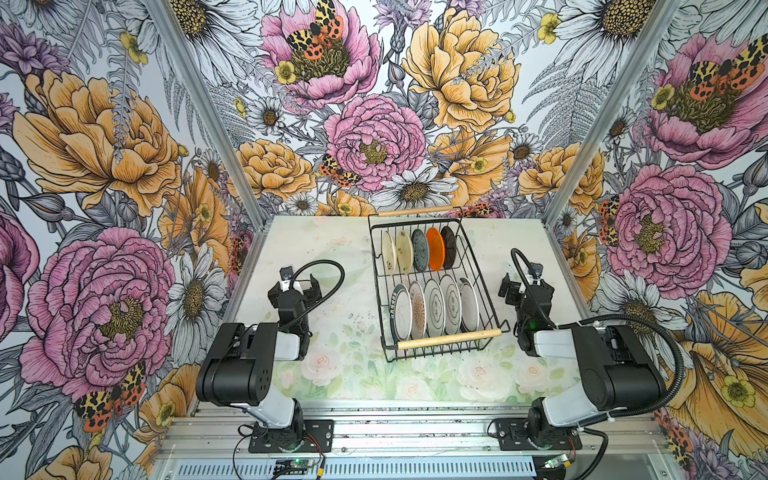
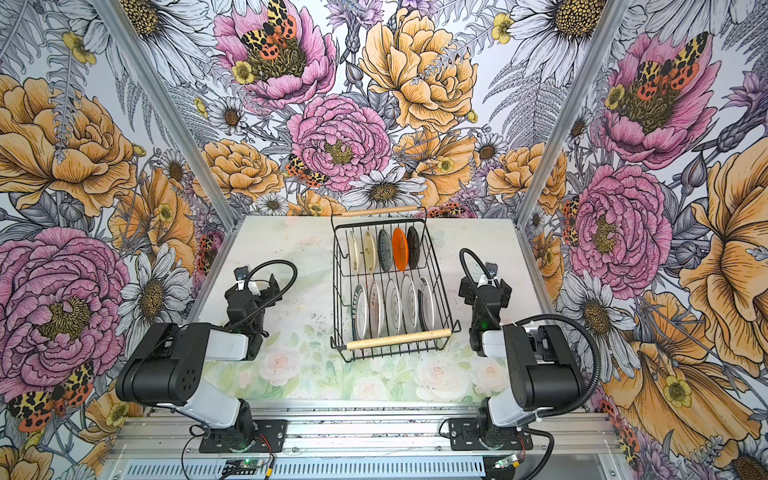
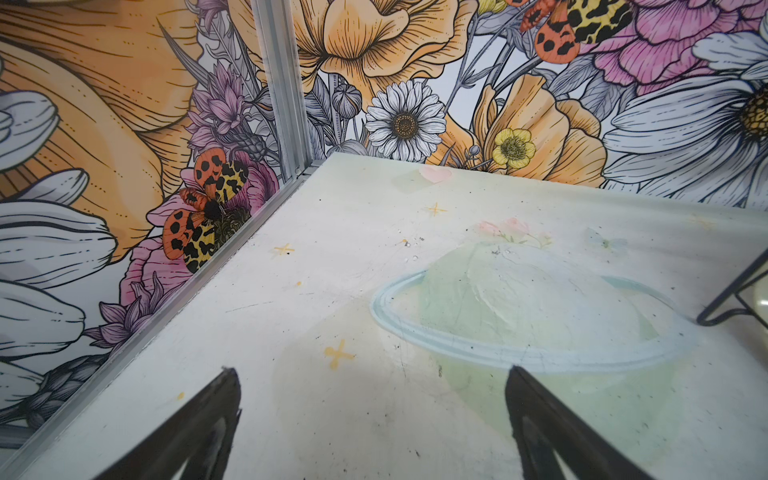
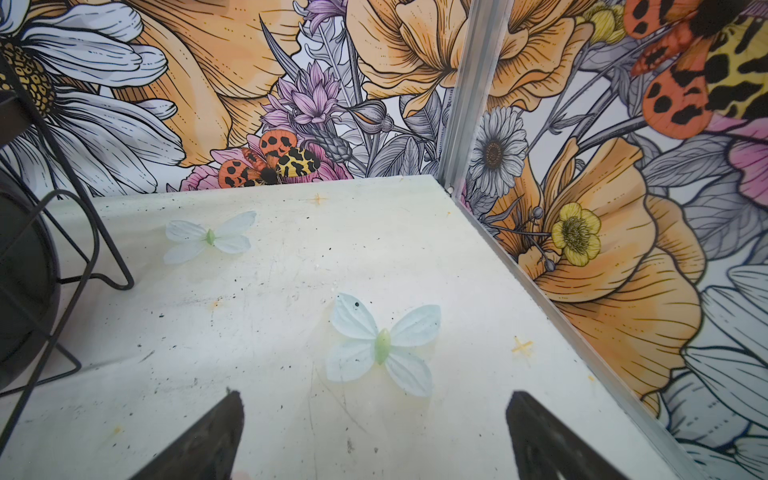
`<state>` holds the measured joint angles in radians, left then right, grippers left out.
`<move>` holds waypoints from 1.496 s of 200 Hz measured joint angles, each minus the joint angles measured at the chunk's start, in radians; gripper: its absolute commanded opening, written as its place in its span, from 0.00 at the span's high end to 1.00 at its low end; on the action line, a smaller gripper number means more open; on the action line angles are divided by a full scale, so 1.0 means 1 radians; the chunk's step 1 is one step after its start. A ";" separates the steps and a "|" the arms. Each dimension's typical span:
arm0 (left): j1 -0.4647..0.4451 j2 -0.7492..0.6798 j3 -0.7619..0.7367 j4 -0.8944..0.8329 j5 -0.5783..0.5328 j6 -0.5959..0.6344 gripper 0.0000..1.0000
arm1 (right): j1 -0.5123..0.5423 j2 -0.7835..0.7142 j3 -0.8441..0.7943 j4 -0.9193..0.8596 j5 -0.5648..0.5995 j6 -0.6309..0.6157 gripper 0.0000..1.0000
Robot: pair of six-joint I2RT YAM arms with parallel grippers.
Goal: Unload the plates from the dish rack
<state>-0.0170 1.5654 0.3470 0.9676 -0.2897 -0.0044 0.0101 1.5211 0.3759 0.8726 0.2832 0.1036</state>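
- The left hand is held wide open above the bare desk, and nothing is gripped in it.
- The right hand is likewise spread fully and is empty.
- The dish rack is set between the two hands, closer to the right one, so it can probably be reached from either side.
- The plates are stood on edge inside the rack in two rows: five roughly level with the hands and five beyond them.
- They are kept upright by the wires, so their rims are offered upward for a pinch.
- No plate is seen outside the rack, so the unloading is judged not yet begun.
- Bare desk is left on the outer side of each hand, seemingly as room for setting plates down.
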 measured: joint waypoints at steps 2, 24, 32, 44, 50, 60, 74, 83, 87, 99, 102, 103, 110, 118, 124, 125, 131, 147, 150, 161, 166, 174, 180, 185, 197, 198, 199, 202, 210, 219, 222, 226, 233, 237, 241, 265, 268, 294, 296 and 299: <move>0.000 0.000 0.000 0.000 0.000 0.000 0.01 | 0.000 0.000 0.000 0.000 0.000 0.000 0.01; 0.000 0.000 0.000 0.000 0.000 0.000 0.01 | 0.000 0.000 0.000 0.000 0.000 0.000 0.01; 0.000 0.000 0.000 0.000 0.000 0.000 0.01 | 0.000 0.000 0.000 0.000 0.000 0.000 0.01; -0.004 0.000 0.000 0.000 0.000 0.001 0.01 | 0.000 0.000 0.000 0.000 -0.004 0.000 0.00; -0.005 0.000 0.000 0.000 0.000 0.002 0.01 | 0.000 0.000 0.000 0.000 -0.008 -0.001 0.00; -0.007 0.000 0.000 0.000 0.000 0.003 0.01 | 0.000 -0.002 0.000 -0.004 -0.010 -0.001 0.01; -0.013 -0.003 0.001 -0.005 -0.002 0.004 0.01 | 0.000 -0.021 0.000 -0.027 -0.010 0.000 0.00; -0.019 -0.014 0.002 -0.022 -0.003 0.004 0.01 | 0.000 -0.045 0.000 -0.050 -0.008 0.000 0.01; -0.023 -0.020 0.002 -0.028 -0.004 0.004 0.01 | 0.000 -0.056 0.000 -0.059 -0.006 0.000 0.00; -0.032 -0.047 0.006 -0.055 -0.012 0.005 0.01 | 0.000 -0.103 0.000 -0.092 0.001 0.001 0.00; -0.035 -0.056 0.009 -0.066 -0.017 0.005 0.01 | 0.000 -0.117 0.000 -0.100 0.003 0.001 0.01; -0.036 -0.058 0.010 -0.070 -0.017 0.005 0.01 | 0.000 -0.123 0.000 -0.105 0.004 0.001 0.01; -0.042 -0.080 0.021 -0.100 -0.027 0.007 0.01 | 0.000 -0.153 0.000 -0.122 0.010 0.004 0.01; -0.051 -0.110 0.042 -0.152 -0.039 0.008 0.01 | 0.000 -0.192 0.001 -0.148 0.019 0.008 0.00; -0.057 -0.131 0.061 -0.192 -0.045 0.008 0.01 | 0.000 -0.220 0.002 -0.166 0.025 0.012 0.00; -0.058 -0.134 0.066 -0.202 -0.046 0.008 0.01 | 0.000 -0.224 0.003 -0.170 0.026 0.013 0.00; -0.063 -0.158 0.097 -0.258 -0.054 0.006 0.01 | 0.000 -0.251 0.008 -0.196 0.031 0.019 0.01; -0.074 -0.208 0.185 -0.404 -0.068 -0.016 0.01 | 0.000 -0.309 0.051 -0.296 0.040 0.042 0.01; -0.076 -0.218 0.208 -0.440 -0.069 -0.025 0.01 | 0.000 -0.318 0.064 -0.319 0.042 0.047 0.01; -0.080 -0.242 0.270 -0.535 -0.074 -0.053 0.01 | 0.000 -0.340 0.118 -0.404 0.046 0.065 0.01; -0.084 -0.253 0.299 -0.584 -0.073 -0.072 0.01 | 0.000 -0.346 0.152 -0.453 0.046 0.078 0.01; -0.087 -0.267 0.344 -0.660 -0.073 -0.100 0.01 | 0.000 -0.349 0.199 -0.516 0.045 0.095 0.00; -0.092 -0.275 0.377 -0.718 -0.073 -0.122 0.01 | 0.000 -0.349 0.237 -0.566 0.040 0.111 0.01; -0.097 -0.280 0.401 -0.764 -0.072 -0.140 0.01 | 0.000 -0.349 0.270 -0.614 0.034 0.127 0.01; -0.111 -0.282 0.449 -0.857 -0.071 -0.182 0.01 | 0.000 -0.348 0.334 -0.712 0.012 0.164 0.01; -0.114 -0.282 0.457 -0.869 -0.071 -0.185 0.01 | 0.000 -0.348 0.338 -0.718 0.010 0.166 0.01; -0.115 -0.282 0.460 -0.875 -0.071 -0.187 0.01 | 0.000 -0.348 0.342 -0.725 0.007 0.169 0.01; -0.120 -0.282 0.471 -0.899 -0.070 -0.198 0.01 | 0.000 -0.346 0.358 -0.752 -0.001 0.176 0.01; -0.132 -0.281 0.499 -0.962 -0.068 -0.225 0.01 | 0.000 -0.338 0.399 -0.818 -0.028 0.201 0.00; -0.148 -0.278 0.533 -1.041 -0.063 -0.257 0.01 | 0.000 -0.319 0.449 -0.892 -0.067 0.229 0.00; -0.153 -0.275 0.543 -1.063 -0.060 -0.265 0.01 | 0.000 -0.311 0.465 -0.914 -0.082 0.238 0.00; -0.159 -0.273 0.557 -1.091 -0.057 -0.280 0.01 | 0.000 -0.301 0.480 -0.937 -0.099 0.248 0.01; -0.168 -0.267 0.578 -1.132 -0.050 -0.300 0.01 | 0.000 -0.280 0.511 -0.983 -0.142 0.270 0.01; -0.173 -0.264 0.589 -1.153 -0.045 -0.311 0.01 | 0.000 -0.270 0.523 -1.001 -0.163 0.279 0.01; -0.179 -0.261 0.600 -1.178 -0.036 -0.324 0.01 | 0.000 -0.260 0.534 -1.021 -0.188 0.291 0.01; -0.209 -0.259 0.624 -1.262 0.011 -0.386 0.01 | 0.000 -0.212 0.560 -1.109 -0.334 0.359 0.01; -0.212 -0.259 0.624 -1.270 0.017 -0.392 0.01 | 0.000 -0.209 0.561 -1.118 -0.349 0.369 0.01; -0.230 -0.258 0.624 -1.321 0.090 -0.448 0.01 | 0.000 -0.182 0.576 -1.172 -0.460 0.427 0.01; -0.231 -0.259 0.624 -1.323 0.093 -0.451 0.01 | 0.000 -0.179 0.578 -1.173 -0.467 0.431 0.01; -0.233 -0.259 0.624 -1.326 0.102 -0.456 0.01 | 0.000 -0.178 0.579 -1.175 -0.475 0.435 0.01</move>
<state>-0.2501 1.3067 0.9707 -0.3588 -0.1875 -0.4606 0.0101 1.3434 0.9554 -0.3027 -0.1917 0.5381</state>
